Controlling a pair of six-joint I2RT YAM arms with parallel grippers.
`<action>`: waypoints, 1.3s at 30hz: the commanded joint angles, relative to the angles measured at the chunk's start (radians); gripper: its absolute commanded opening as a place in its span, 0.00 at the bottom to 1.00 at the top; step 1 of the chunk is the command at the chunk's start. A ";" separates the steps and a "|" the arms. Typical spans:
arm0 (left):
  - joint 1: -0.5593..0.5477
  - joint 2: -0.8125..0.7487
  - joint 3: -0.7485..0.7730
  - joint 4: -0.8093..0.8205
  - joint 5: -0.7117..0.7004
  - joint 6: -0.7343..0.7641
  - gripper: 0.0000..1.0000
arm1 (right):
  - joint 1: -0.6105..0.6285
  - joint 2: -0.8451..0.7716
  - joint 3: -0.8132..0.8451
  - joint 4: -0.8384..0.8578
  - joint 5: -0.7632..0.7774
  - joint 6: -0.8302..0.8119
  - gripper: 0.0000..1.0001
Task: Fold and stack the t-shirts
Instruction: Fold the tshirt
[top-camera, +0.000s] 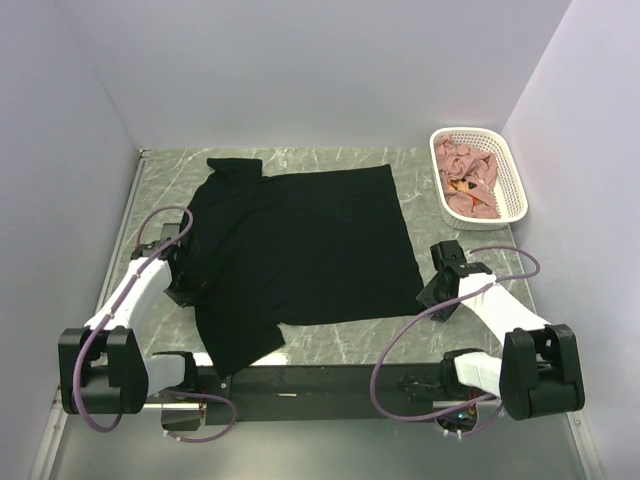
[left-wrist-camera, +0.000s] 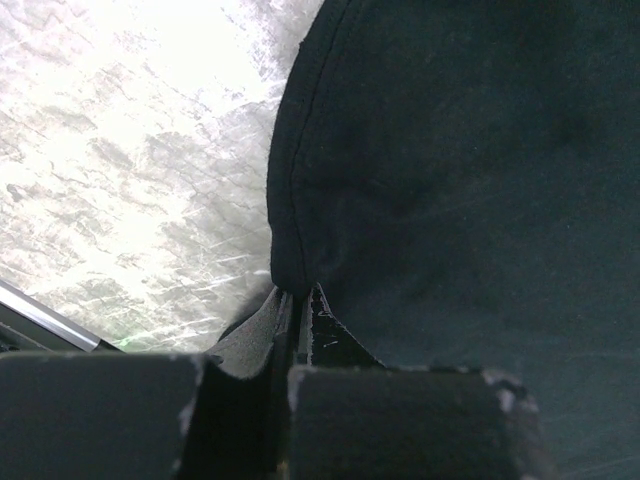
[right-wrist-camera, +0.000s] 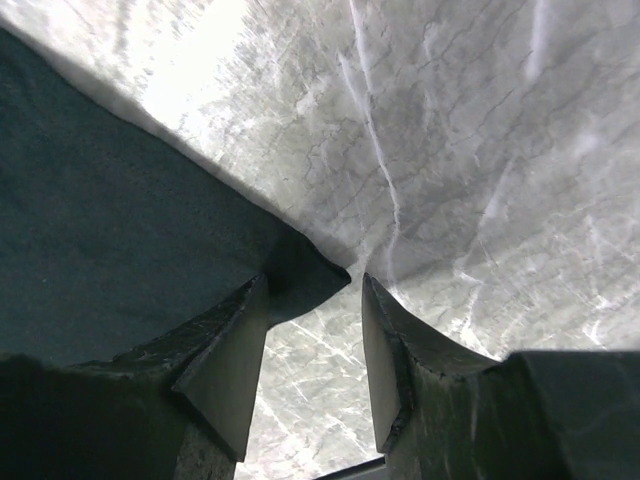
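Observation:
A large black t-shirt (top-camera: 300, 245) lies spread flat across the marble table, collar at the far left. My left gripper (top-camera: 181, 290) is at its left edge. In the left wrist view the left gripper (left-wrist-camera: 303, 292) is shut, pinching the folded hem of the black t-shirt (left-wrist-camera: 450, 170). My right gripper (top-camera: 431, 297) is at the shirt's near right corner. In the right wrist view the right gripper (right-wrist-camera: 315, 280) is open, and the corner of the black t-shirt (right-wrist-camera: 300, 270) pokes in between the fingertips, against the left finger. Pink t-shirts (top-camera: 470, 178) lie crumpled in the basket.
The white lattice basket (top-camera: 522, 190) stands at the far right against the side wall. Bare marble table (top-camera: 470, 240) shows between it and the right arm. Grey walls close in the left, back and right. A black rail (top-camera: 320, 378) runs along the near edge.

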 joint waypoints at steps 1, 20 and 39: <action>0.029 -0.031 0.013 0.005 0.022 0.018 0.02 | -0.008 0.023 -0.014 0.039 -0.009 0.032 0.48; 0.158 -0.062 0.076 -0.104 0.068 0.087 0.03 | -0.109 -0.115 0.041 -0.094 0.008 -0.022 0.00; 0.181 0.172 0.253 -0.035 0.065 0.157 0.01 | -0.109 0.158 0.421 -0.062 -0.012 -0.133 0.00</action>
